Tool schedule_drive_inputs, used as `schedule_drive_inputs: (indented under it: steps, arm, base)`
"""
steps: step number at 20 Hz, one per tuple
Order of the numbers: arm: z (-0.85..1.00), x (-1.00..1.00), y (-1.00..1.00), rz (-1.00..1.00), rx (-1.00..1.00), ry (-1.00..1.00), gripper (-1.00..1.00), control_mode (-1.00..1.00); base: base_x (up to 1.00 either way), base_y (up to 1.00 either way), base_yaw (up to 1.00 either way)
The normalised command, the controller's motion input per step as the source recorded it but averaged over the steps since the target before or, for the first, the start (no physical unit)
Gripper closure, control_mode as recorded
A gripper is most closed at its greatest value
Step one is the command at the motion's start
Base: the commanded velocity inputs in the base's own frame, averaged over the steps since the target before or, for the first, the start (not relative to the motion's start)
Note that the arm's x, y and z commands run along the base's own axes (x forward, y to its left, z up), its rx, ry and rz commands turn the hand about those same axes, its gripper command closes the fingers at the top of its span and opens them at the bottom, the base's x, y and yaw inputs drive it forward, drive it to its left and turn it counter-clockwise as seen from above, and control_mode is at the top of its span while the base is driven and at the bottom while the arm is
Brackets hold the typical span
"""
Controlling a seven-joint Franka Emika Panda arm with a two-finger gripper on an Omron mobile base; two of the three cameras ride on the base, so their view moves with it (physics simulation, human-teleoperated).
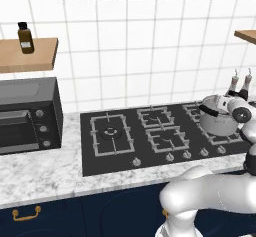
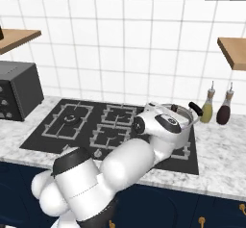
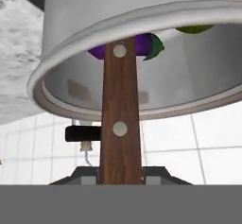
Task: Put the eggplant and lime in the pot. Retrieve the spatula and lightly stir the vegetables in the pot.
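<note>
Both vegetables are already sitting inside the pot [image 3: 94, 34]: the purple eggplant [image 3: 142, 45] and the green lime [image 3: 194, 29] are showing past its rim in the hand view. That placement suits the stirring step, which appears to be the one in hand, since the spatula [image 3: 120, 119] is reaching from the fingers [image 3: 120, 175] straight into the pot's mouth. Its brown wooden handle, marked by two pale rivets, is running up the middle of the hand view and crossing the pot's rim, with the far end hidden among the vegetables. The fingers are clamped tight on the handle's near end, one dark tip on each side of the wood, so the tool is pointing along the hand's own axis; this lets a small wrist motion sweep the hidden blade around the pot.

Relative to the pot, the eggplant is lying just beside the handle's far end, and the lime is lying further off, near the pot's wall. The pot itself is standing on a right-hand burner of the stove [image 1: 120, 146], set into the marble counter [image 1: 40, 176], with the robot's wrist hovering over its rim. Two bottles [image 2: 217, 107] are standing just beyond the pot.
</note>
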Motion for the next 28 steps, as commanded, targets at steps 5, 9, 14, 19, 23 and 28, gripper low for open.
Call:
schedule_drive_inputs:
  steps: [5,9,14,19,23,28]
  arm:
    - [-0.62,0.11,0.03,0.02,-0.10,-0.33,1.00,-1.00]
    - [-0.50,0.14,0.07,0.03,-0.10,-0.29,1.00,-1.00]
    - [-0.03,0.29,0.23,0.07,-0.19,-0.20,1.00,-1.00]
    - [0.00,0.32,0.05,0.02,-0.15,-0.04,1.00,-1.00]
    - [0.00,0.07,0.00,0.00,-0.06,0.00,1.00,-1.00]
    - [0.15,-0.06,0.06,0.00,-0.18,-0.04,1.00,-1.00]
  base:
    - [0.00,0.00,0.00]
    - [0.00,0.00,0.00]
    - [0.00,0.00,0.00]
    - [0.00,0.00,0.00]
    - [0.00,0.00,0.00]
    - [0.00,0.00,0.00]
